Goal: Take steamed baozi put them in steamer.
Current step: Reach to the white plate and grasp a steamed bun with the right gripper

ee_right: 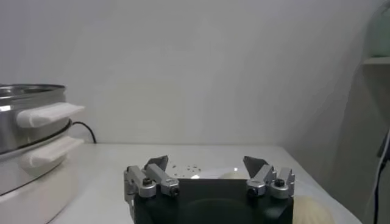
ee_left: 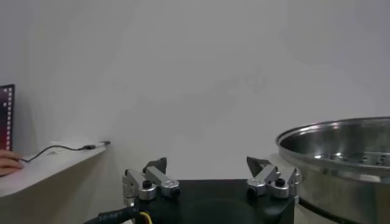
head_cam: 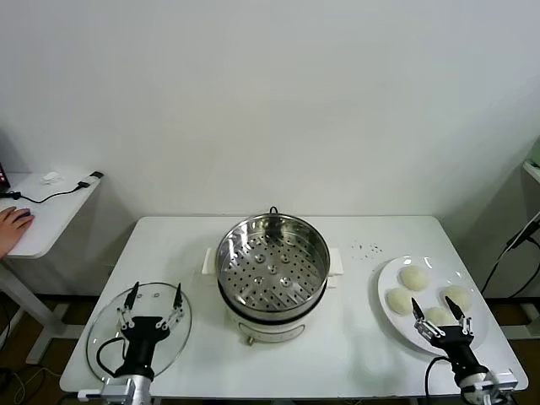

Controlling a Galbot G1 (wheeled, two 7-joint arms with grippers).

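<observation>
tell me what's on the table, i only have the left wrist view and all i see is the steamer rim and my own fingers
Observer: Four steamed baozi lie on a white plate on the table's right side, beside the steamer; none are in it yet.
Operator: where's the right gripper
Observer: The right gripper hangs over the plate's near edge, fingers open, holding nothing.
Operator: anything under my left one
Observer: Yes, the left gripper is over a round glass lid lying flat at the table's front left, fingers open.
Operator: steamer empty?
Observer: Its perforated basket floor is bare in the head view.
</observation>
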